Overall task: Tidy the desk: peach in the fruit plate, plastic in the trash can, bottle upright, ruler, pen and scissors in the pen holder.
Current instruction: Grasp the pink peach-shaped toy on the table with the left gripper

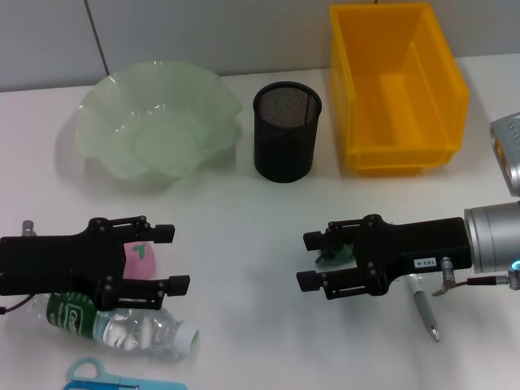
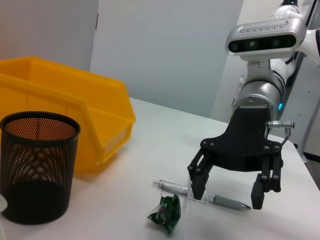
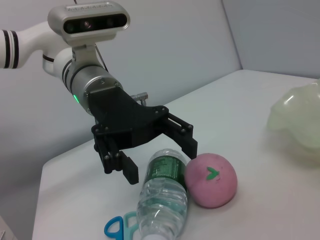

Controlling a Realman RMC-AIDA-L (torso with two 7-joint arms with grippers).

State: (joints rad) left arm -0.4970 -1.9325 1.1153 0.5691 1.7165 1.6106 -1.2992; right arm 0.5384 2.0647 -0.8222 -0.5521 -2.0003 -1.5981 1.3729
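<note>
Left pincer (image 1: 166,258): black, level above the desk (image 1: 244,227), fingers spread wide, higher than the peach, gripping nothing.
Peach (image 1: 138,260): round, matte pink with a small green leaf mark, lying below the spread fingers, just beside the bottle.
Bottle (image 1: 122,323): clear crinkled plastic with a green label, lying on its side under the left pincer.
Right pincer (image 1: 313,260): black on a silver wrist, fingers parted over the plastic, empty.
Plastic (image 1: 335,253): small crumpled green wrapper on the desk; possibly touching a fingertip, hard to tell.
Pen (image 1: 424,305): slim, silvery, lying beneath the right arm.
Scissors (image 1: 97,375): blue handles at the near edge.
Pen holder (image 1: 286,132): black mesh cylinder, upright.
Fruit plate (image 1: 158,122): pale green, translucent, wavy rim.
Trash can (image 1: 398,85): yellow plastic bin.
</note>
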